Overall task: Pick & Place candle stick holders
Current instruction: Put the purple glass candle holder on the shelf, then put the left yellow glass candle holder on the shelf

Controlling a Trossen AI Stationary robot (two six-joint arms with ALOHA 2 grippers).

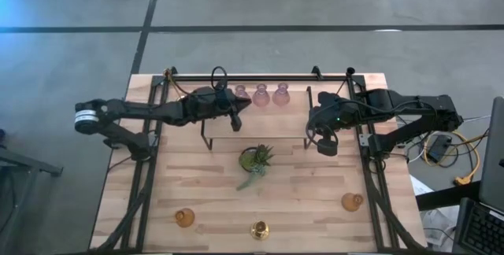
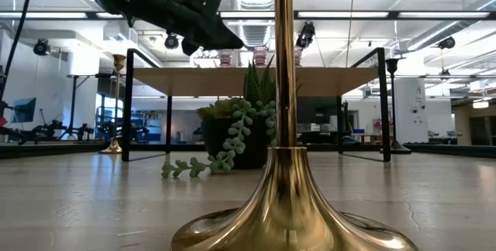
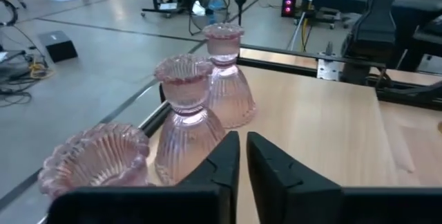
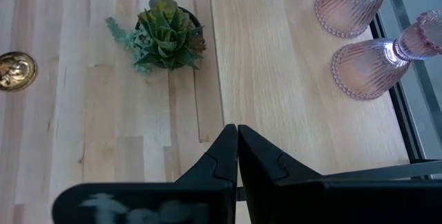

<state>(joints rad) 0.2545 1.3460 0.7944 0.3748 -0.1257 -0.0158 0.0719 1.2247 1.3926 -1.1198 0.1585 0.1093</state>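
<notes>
Left gripper (image 1: 242,104), jaws almost closed on nothing, hovers beside three pink holders (image 1: 261,94) lined up on the far shelf (image 1: 244,113); those look placed. The right gripper (image 1: 326,146), jaws closed and empty, waits over the shelf's right end. Left on the table (image 1: 315,184): two amber holders (image 1: 184,218) and a brass holder (image 1: 259,229) near the front, around the plant (image 1: 256,158). No writing is readable.

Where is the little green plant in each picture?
High view: the plant sits mid-table, between the two arms.
Low view: it stands behind the brass holder, under the shelf.
Left wrist view: not in it.
Right wrist view: it is on the wood, near the picture's top.
Shared landmark: the pink holders on the shelf, seen in all four.
</notes>
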